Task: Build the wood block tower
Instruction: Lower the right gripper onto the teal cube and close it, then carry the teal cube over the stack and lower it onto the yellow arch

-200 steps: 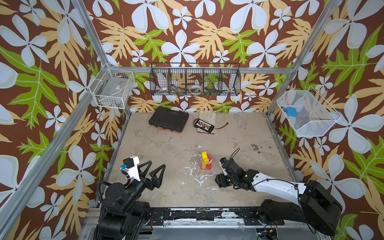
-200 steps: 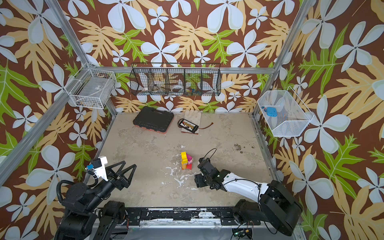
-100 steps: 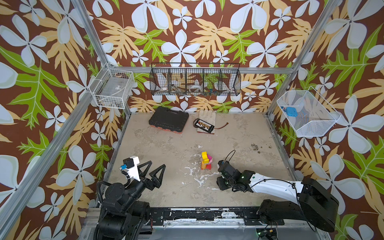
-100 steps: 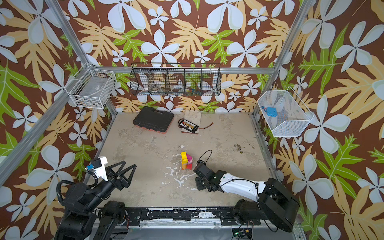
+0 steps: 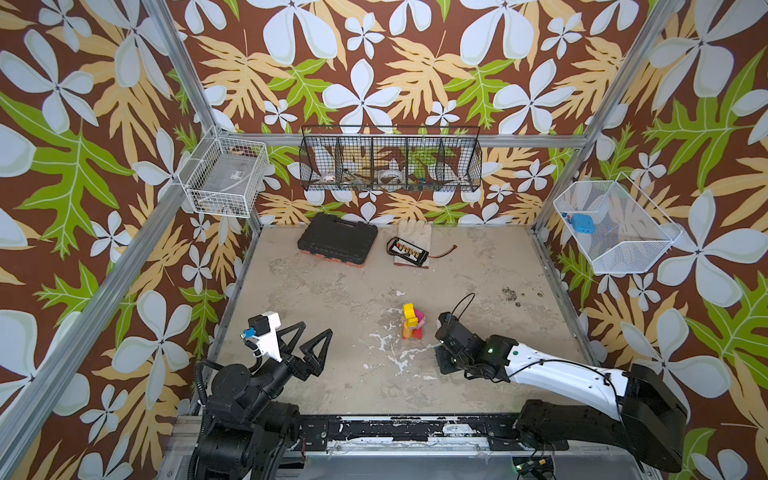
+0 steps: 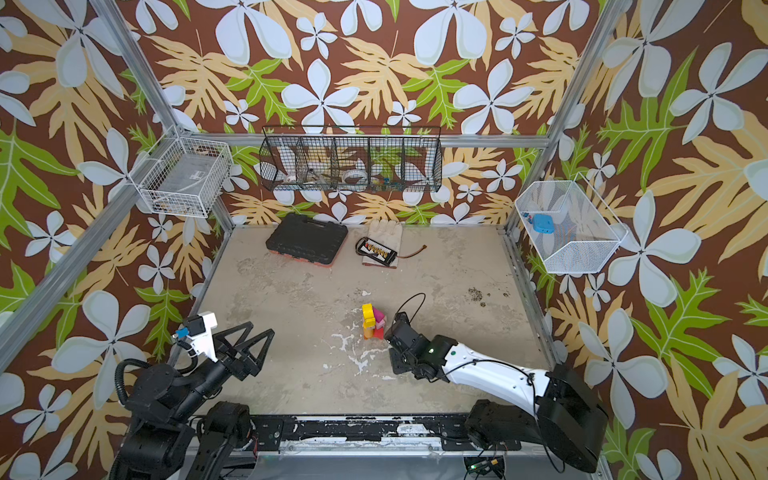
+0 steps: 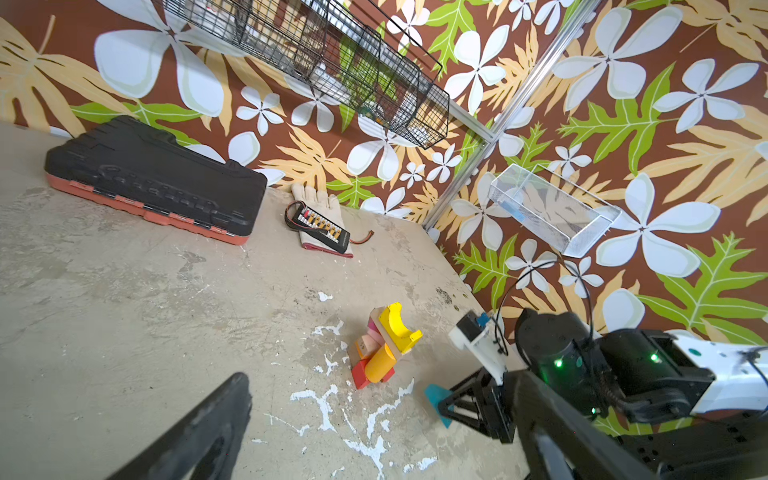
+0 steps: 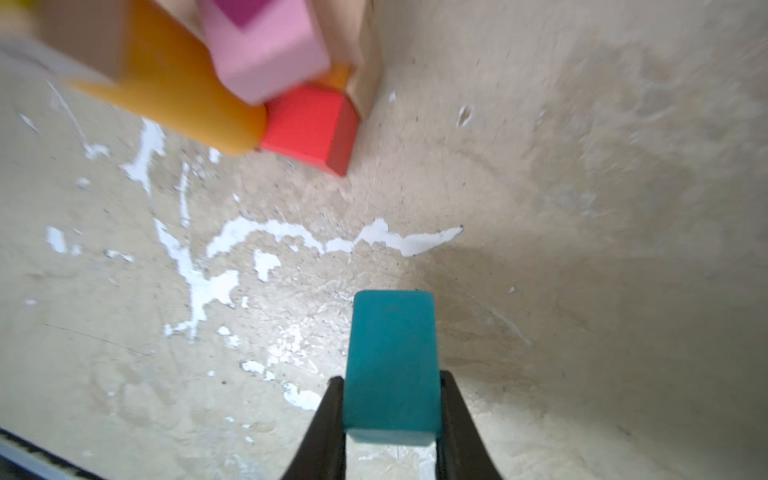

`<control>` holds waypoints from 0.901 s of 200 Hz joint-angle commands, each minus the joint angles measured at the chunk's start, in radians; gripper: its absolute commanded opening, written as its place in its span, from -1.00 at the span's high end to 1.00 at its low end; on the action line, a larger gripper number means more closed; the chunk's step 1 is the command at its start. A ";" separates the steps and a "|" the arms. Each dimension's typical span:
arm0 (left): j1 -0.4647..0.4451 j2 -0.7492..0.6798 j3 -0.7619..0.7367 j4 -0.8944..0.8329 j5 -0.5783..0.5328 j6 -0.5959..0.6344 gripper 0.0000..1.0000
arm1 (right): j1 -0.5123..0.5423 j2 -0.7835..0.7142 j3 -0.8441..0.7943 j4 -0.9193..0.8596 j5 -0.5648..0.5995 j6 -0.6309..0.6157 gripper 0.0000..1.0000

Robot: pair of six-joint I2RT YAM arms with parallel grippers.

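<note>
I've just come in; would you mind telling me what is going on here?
The robot is building a wood block tower. The right tool has its jaws against both sides of a teal block, low at the table beside the tower. The tower has a red block and an orange cylinder at its base and a yellow arch on top; the teal block is not yet on it. The left tool hangs open, away from the blocks, holding nothing.
</note>
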 commanded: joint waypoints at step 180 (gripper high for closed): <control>-0.001 0.110 -0.040 0.068 0.189 -0.002 -1.00 | 0.000 0.467 0.837 -0.437 0.077 -0.061 1.00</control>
